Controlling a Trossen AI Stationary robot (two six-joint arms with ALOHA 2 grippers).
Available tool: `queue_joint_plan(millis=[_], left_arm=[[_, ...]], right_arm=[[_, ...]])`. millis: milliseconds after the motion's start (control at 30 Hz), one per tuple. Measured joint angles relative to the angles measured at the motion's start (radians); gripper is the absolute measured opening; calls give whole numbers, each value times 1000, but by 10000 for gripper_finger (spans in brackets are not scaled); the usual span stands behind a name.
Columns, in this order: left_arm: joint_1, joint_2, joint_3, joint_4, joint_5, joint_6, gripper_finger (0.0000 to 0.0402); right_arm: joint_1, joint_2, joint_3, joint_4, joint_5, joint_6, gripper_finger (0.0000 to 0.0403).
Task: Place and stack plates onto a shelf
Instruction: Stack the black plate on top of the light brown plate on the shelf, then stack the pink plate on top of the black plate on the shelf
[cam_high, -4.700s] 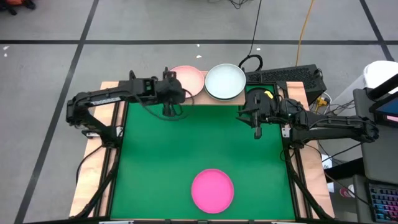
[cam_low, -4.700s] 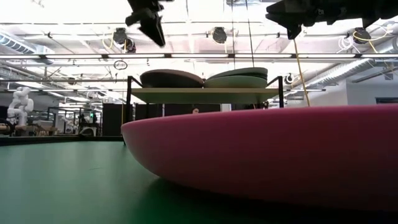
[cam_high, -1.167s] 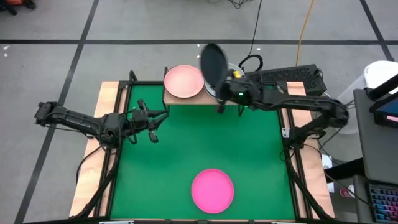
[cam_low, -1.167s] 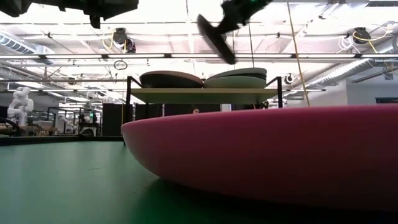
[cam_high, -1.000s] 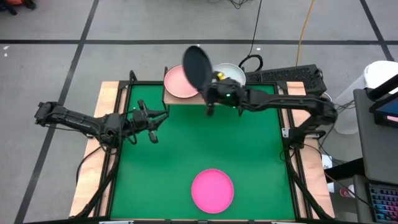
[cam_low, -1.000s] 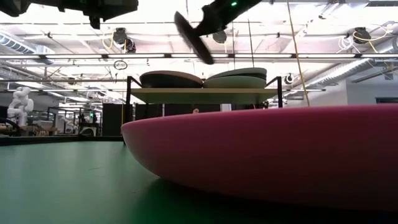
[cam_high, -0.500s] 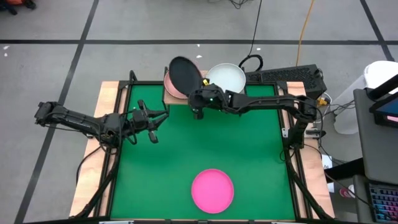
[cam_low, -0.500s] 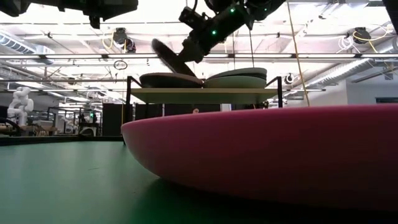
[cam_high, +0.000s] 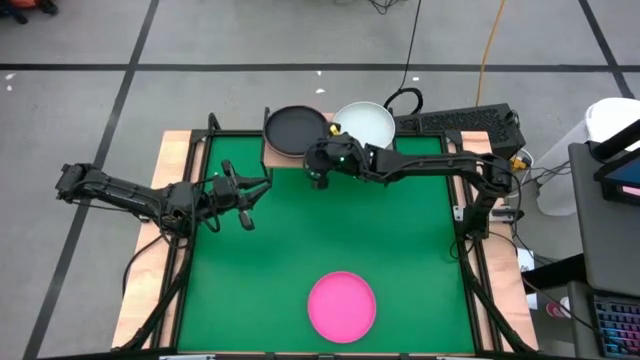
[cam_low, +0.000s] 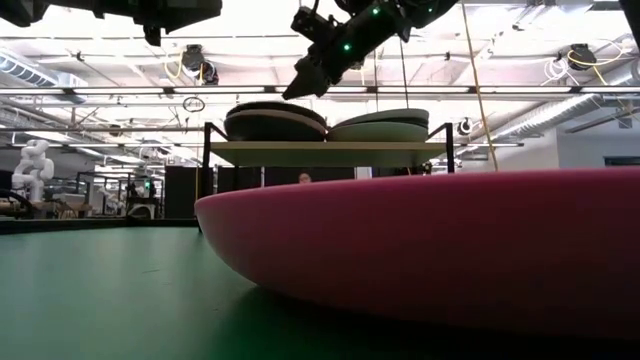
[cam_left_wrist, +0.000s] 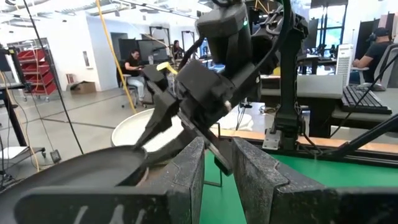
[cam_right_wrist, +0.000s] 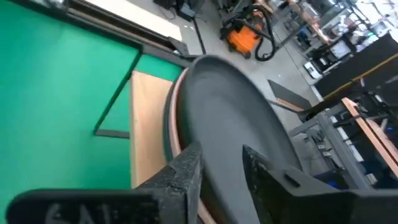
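Note:
A dark grey plate (cam_high: 293, 127) lies flat on the pale pink plate, whose rim (cam_right_wrist: 170, 127) shows under it, on the left half of the shelf (cam_low: 330, 151). A whitish plate (cam_high: 364, 126) sits on the shelf's right half. A magenta plate (cam_high: 341, 306) rests on the green mat near the table's near edge. My right gripper (cam_high: 319, 146) is at the dark plate's near rim, opening around it. My left gripper (cam_high: 244, 199) hovers open over the mat's left side, away from every plate. My right gripper (cam_right_wrist: 221, 171) is letting go of the dark grey plate's near rim (cam_right_wrist: 211, 146), its two fingers apart, one finger (cam_right_wrist: 264, 177) above the upper face and one below the rim. It comes from the near side, slanting down. The plate lies flat on the pink plate.
The shelf stands at the mat's far edge on thin black legs (cam_low: 207, 160). A keyboard (cam_high: 460, 121) and cables lie beyond the table's far right corner. The mat (cam_high: 300, 250) between the shelf and the magenta plate is bare.
My right gripper has carried the dark plate toward the table's left, from over the whitish plate to over the pink one, and down. The plate, first standing nearly on edge, has tipped flat and now lies on the pink plate.

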Motion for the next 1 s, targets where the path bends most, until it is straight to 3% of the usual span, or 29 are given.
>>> queue_joint_plan(millis=[267, 533, 767, 1000], left_arm=[[0, 0, 1, -11, 9, -22, 88], [-1, 46, 3, -79, 6, -47, 88], [-40, 202, 90, -108, 6, 67, 88], [-102, 447, 341, -325, 7, 309, 88]], right_arm=[[14, -74, -1, -108, 35, 5, 113], [123, -329, -41, -258, 29, 147, 107], [276, -596, -317, -150, 28, 217, 107], [423, -811, -649, 112, 32, 236, 107]])
